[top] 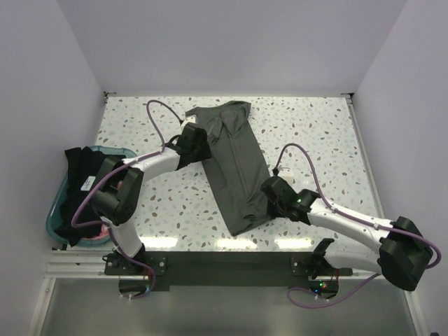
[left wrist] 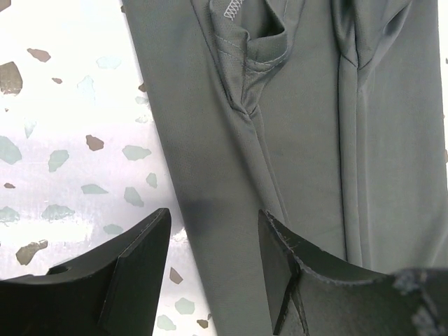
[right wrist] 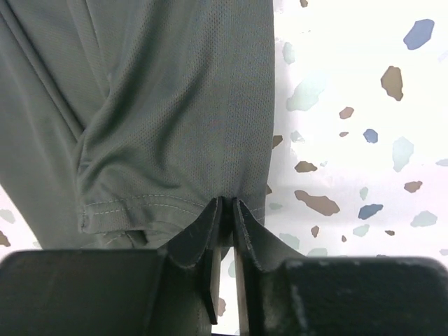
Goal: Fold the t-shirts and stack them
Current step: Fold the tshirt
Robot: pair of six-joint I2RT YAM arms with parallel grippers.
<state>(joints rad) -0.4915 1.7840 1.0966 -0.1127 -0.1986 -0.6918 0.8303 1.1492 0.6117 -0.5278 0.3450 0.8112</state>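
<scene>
One olive t-shirt (top: 234, 164): right jaws pinch its hem, left jaws apart.

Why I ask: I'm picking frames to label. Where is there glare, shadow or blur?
Top external: even light, sharp, only pale reflected strips on the table near the arms. Left wrist: table washed out white, olive-green t-shirt seams crisp, left end effector a dark, near-featureless shape. Right wrist: table also overexposed, shirt weave sharp, right end effector dark and slightly soft.
</scene>
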